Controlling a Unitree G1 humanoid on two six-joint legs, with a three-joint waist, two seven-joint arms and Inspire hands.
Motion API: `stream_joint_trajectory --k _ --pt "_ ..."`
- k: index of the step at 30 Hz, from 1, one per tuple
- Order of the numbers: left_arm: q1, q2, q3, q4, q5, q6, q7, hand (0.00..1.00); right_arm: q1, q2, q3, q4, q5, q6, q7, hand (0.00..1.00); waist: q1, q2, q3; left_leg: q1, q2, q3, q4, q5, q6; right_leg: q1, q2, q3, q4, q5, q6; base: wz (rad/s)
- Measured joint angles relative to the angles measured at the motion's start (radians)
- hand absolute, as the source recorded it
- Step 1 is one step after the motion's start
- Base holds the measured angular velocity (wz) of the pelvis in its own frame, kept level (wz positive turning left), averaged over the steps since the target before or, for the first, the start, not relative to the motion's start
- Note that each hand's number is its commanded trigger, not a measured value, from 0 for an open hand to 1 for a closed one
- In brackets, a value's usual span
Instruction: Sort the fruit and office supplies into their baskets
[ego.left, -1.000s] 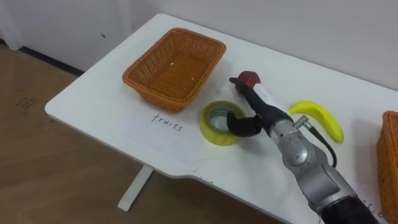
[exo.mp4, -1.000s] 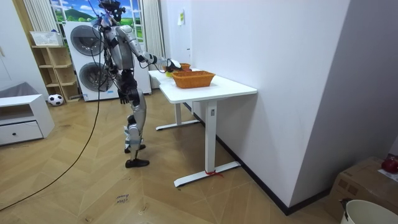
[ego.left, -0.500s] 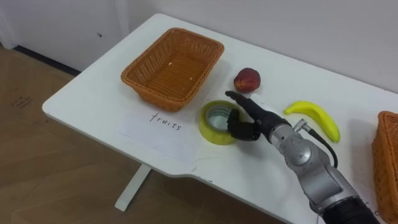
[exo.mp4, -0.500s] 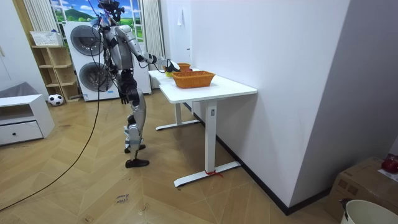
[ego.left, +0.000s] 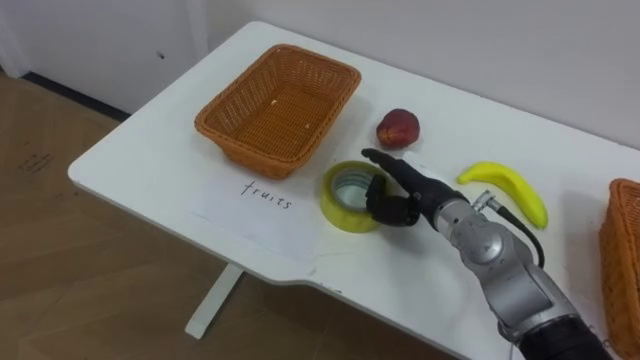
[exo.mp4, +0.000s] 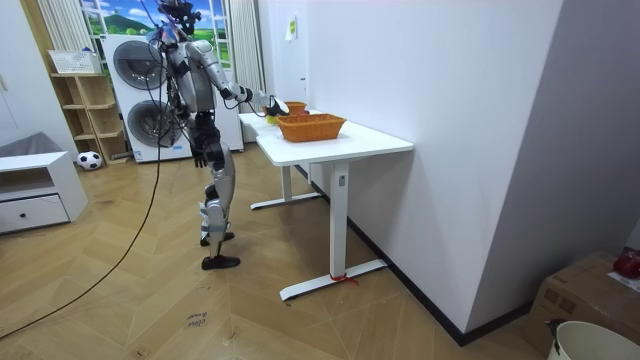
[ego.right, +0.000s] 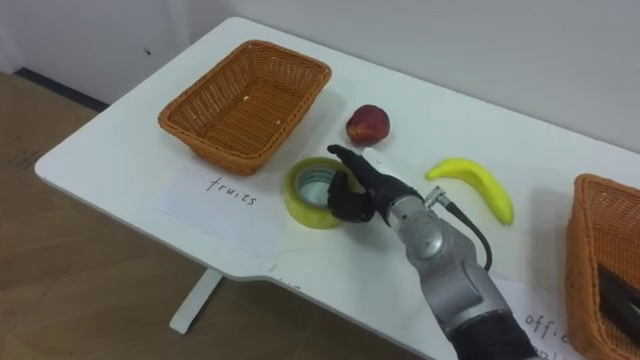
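Observation:
A yellow roll of tape (ego.left: 342, 212) lies flat on the white table (ego.left: 150, 165), in front of the empty wicker fruit basket (ego.left: 258, 152). My right hand (ego.left: 405, 195) rests against the roll's right side, fingers reaching over its rim and thumb curled at its outer wall, not gripping it. A red apple (ego.left: 398, 128) sits just behind the hand. A banana (ego.left: 510, 188) lies to the right of the wrist. The second wicker basket (ego.right: 590, 250) stands at the table's right edge with a dark item inside. In the room view my left hand (exo.mp4: 199, 157) hangs by my hip.
A paper label (ego.left: 265, 200) lies at the table's front edge before the fruit basket. Another label (ego.right: 545, 325) lies before the right basket. I stand at the table's long side; a wall runs close behind it. Wood floor spreads to the left.
My right hand came down from in front of the apple onto the tape roll's right side, uncovering the apple. It has held still for the last half second.

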Motion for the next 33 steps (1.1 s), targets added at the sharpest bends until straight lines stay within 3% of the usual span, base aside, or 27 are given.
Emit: stream_joint_trajectory --k 7,11,16,21,24,26,28,33 --pt "0.01 0.002 0.0 0.002 -0.002 0.002 0.001 0.0 -0.002 0.0 -0.005 0.001 0.001 0.004 0.005 0.0 0.0 -0.003 0.0018 0.001 0.0 -0.003 0.0 0.0 0.0 0.003 0.0 -0.005 0.0 0.0 0.0 0.01" --pt "0.006 0.023 0.0 0.005 -0.026 0.003 -0.002 0.0 -0.013 -0.008 -0.025 0.027 0.073 0.006 0.018 0.0 -0.003 -0.022 0.005 -0.008 0.0 -0.02 0.003 0.001 -0.002 0.001 0.0 -0.034 0.0 0.0 0.0 0.1" --pt "0.012 0.03 0.002 0.01 -0.025 0.014 -0.031 0.0 -0.05 -0.048 -0.028 0.027 0.079 0.024 0.093 0.0 0.001 -0.04 0.009 -0.023 -0.003 -0.028 0.015 0.0 -0.002 -0.003 0.0 -0.044 -0.001 0.0 0.0 0.08" --pt "0.008 0.03 0.022 0.045 -0.024 0.019 -0.067 0.0 -0.074 -0.091 -0.029 0.024 0.08 0.042 0.163 0.0 0.003 -0.042 0.0084 -0.024 -0.007 -0.039 0.015 0.001 -0.001 -0.001 -0.002 -0.039 -0.001 0.0 0.0 0.07" --pt "0.007 0.03 0.039 0.042 -0.024 0.02 -0.073 0.0 -0.085 -0.123 -0.031 0.023 0.086 0.05 0.198 0.0 0.002 -0.045 0.0061 -0.023 -0.009 -0.051 0.015 0.003 -0.001 0.0 -0.002 -0.034 -0.002 0.0 0.0 0.12" --pt "0.006 0.033 0.059 0.04 -0.024 0.02 -0.081 0.0 -0.09 -0.146 -0.033 0.035 0.119 0.05 0.214 0.0 0.002 -0.055 -0.0013 -0.021 -0.012 -0.061 0.015 0.006 0.0 0.003 -0.002 -0.023 -0.002 0.0 0.0 0.11" --pt "0.002 0.036 0.061 0.04 -0.024 0.02 -0.084 0.0 -0.093 -0.16 -0.04 0.047 0.156 0.051 0.227 0.0 0.003 -0.059 -0.0037 -0.019 -0.012 -0.064 0.014 0.006 0.0 0.002 -0.001 -0.011 -0.002 0.0 0.0 0.07" --pt "0.001 0.04 0.12 0.04 -0.021 0.022 -0.1 0.0 -0.115 -0.163 -0.071 0.094 0.165 0.064 0.26 0.0 0.008 -0.076 -0.005 -0.019 -0.013 -0.068 0.014 0.006 0.0 0.005 -0.001 -0.013 -0.002 -0.001 0.002 0.01"
